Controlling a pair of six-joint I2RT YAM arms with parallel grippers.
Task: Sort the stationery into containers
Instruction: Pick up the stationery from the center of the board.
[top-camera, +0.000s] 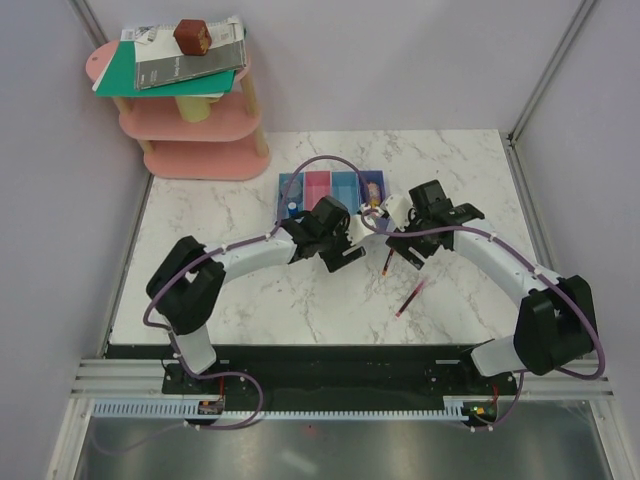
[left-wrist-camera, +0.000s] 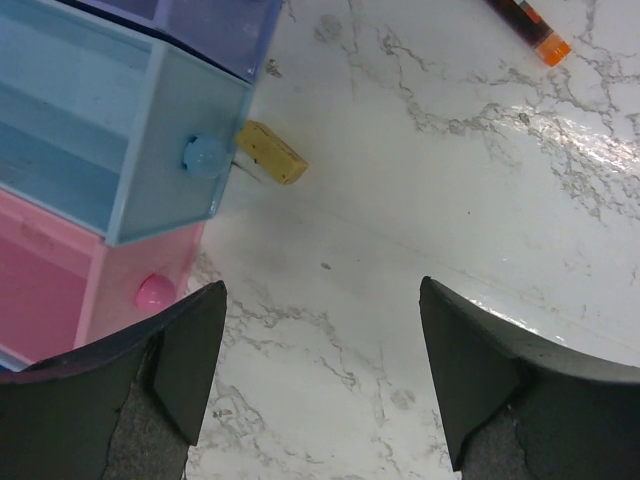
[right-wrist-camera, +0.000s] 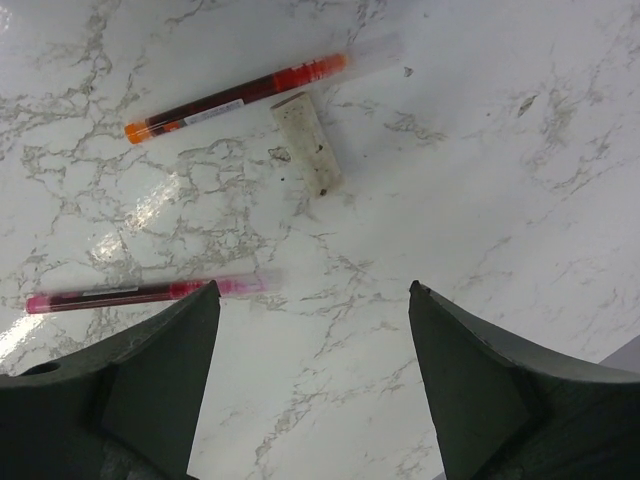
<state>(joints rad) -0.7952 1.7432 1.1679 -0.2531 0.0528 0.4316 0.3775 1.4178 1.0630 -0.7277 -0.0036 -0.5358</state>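
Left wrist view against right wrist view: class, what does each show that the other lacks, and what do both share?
Only the left wrist: the light blue bin, the pink bin, a tan eraser beside the light blue bin. Only the right wrist: a pink-red pen and a pale eraser beside an orange-tipped pen. Both: marble tabletop, an open left tool or right tool, and probably that orange-tipped pen's end.

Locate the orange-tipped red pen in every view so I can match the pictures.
Top external: the orange-tipped pen lies right of centre, in front of the bins.
Left wrist: top right corner, cut off by the frame, orange end showing.
Right wrist: upper left, whole and slanted, beside a pale eraser.
Shared landmark: the marble table.
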